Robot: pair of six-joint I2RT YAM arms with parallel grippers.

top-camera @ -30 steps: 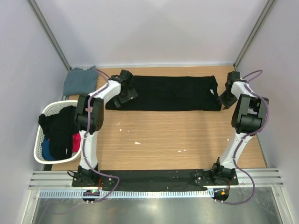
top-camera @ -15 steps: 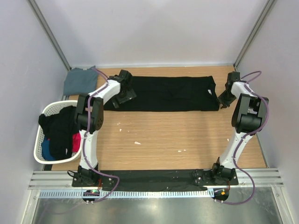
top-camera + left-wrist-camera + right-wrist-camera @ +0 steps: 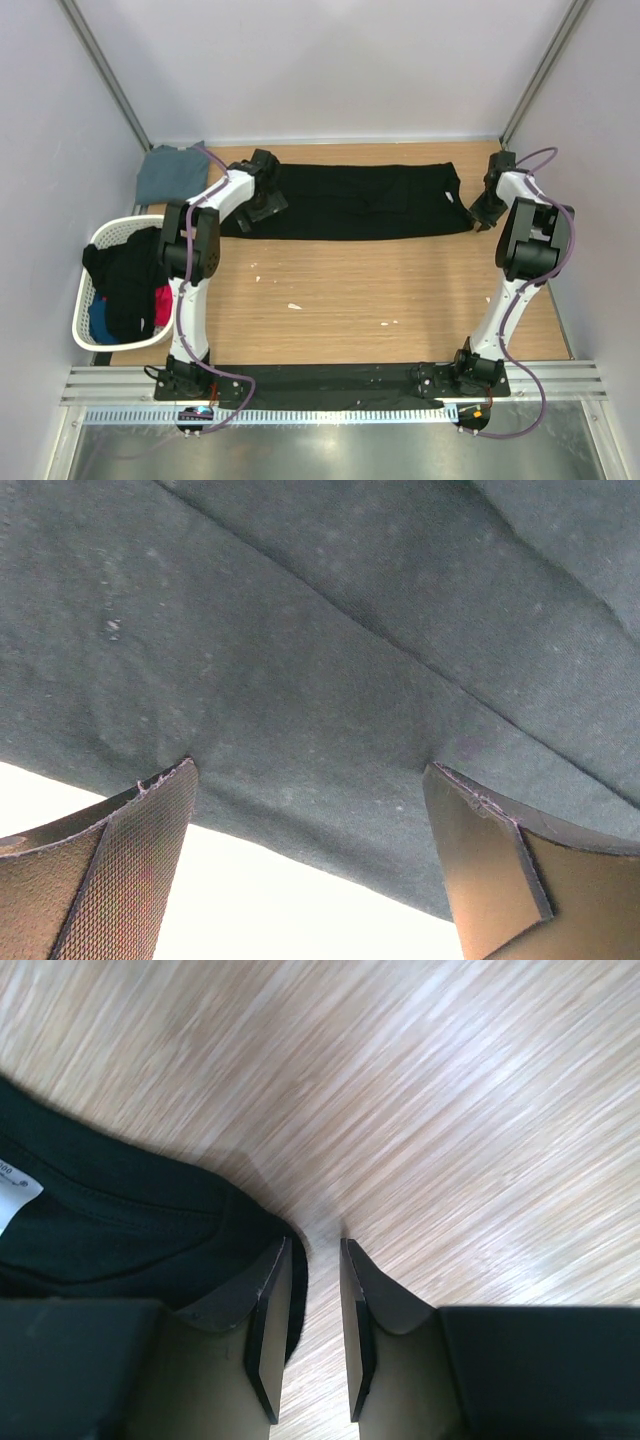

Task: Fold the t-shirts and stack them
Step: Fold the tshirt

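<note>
Right wrist: right gripper [image 3: 315,1245] barely parted, empty; I should nudge it toward nine o'clock onto the shirt [image 3: 110,1225]. Left gripper [image 3: 310,775] spread wide, empty.

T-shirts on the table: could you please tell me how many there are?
2: black t-shirt spread across the far side, grey-blue t-shirt folded far left. The basket may hide more.

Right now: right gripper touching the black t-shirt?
Touching. Right wrist view: edge of the black t-shirt lies against one pad of the right gripper.
</note>
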